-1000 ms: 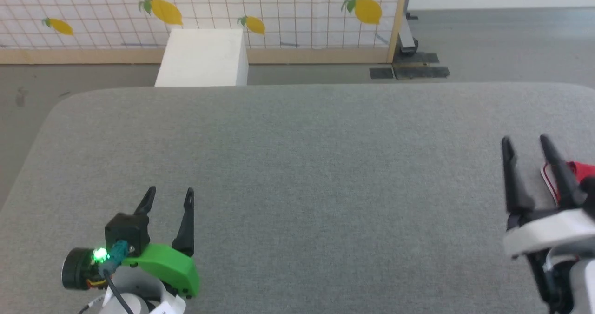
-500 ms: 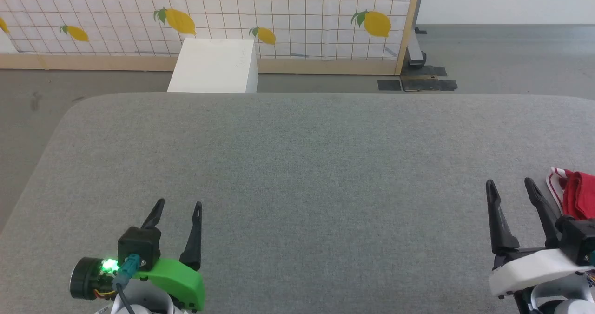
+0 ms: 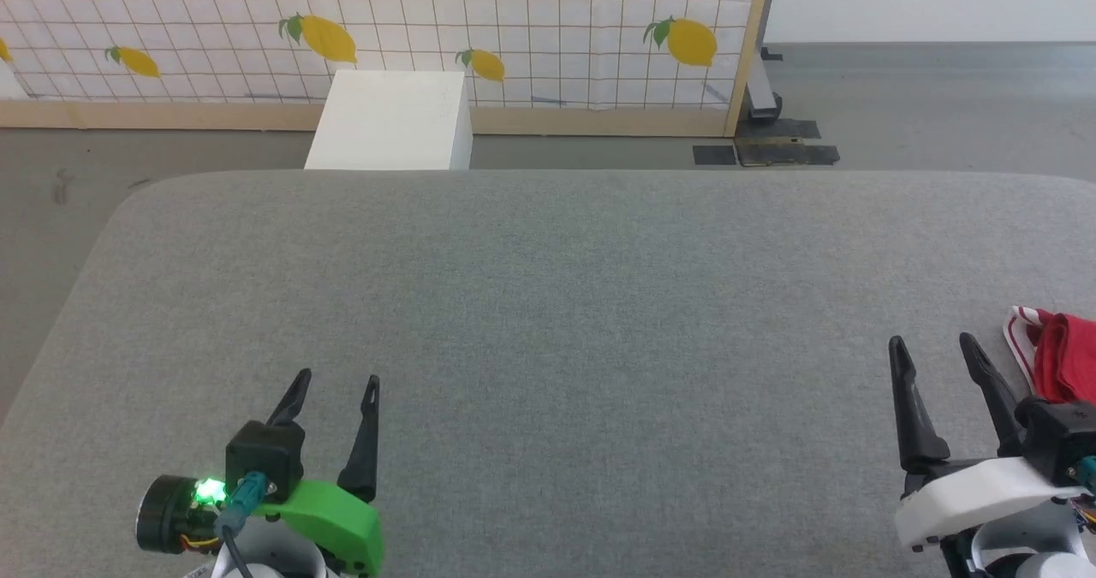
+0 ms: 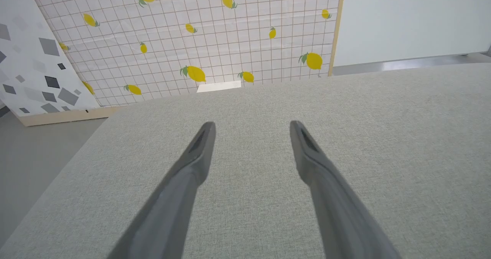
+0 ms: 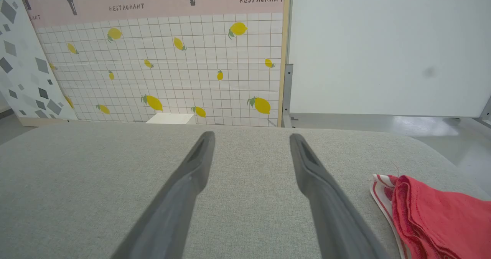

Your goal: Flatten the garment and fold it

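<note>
The garment (image 3: 1062, 357), red with white-and-red striped trim, lies bunched at the right edge of the grey table (image 3: 548, 304), partly cut off by the frame. In the right wrist view the garment (image 5: 437, 216) sits at the lower right, beside and apart from the fingers. My right gripper (image 3: 933, 351) stands open just left of it, nothing between its fingers (image 5: 307, 167). My left gripper (image 3: 336, 383) is open over bare table at the lower left, far from the garment, fingers (image 4: 199, 151) spread wide.
A white box (image 3: 390, 120) stands on the floor behind the table's far edge. A lemon-patterned grid screen (image 3: 385, 21) with a wooden frame runs behind it. Grey floor lies to the left and beyond the table's rounded corners.
The head view has shifted, mostly between the oldest frame and the middle one. The right gripper now sits lower in view, beside the garment. Both grippers stay open.
</note>
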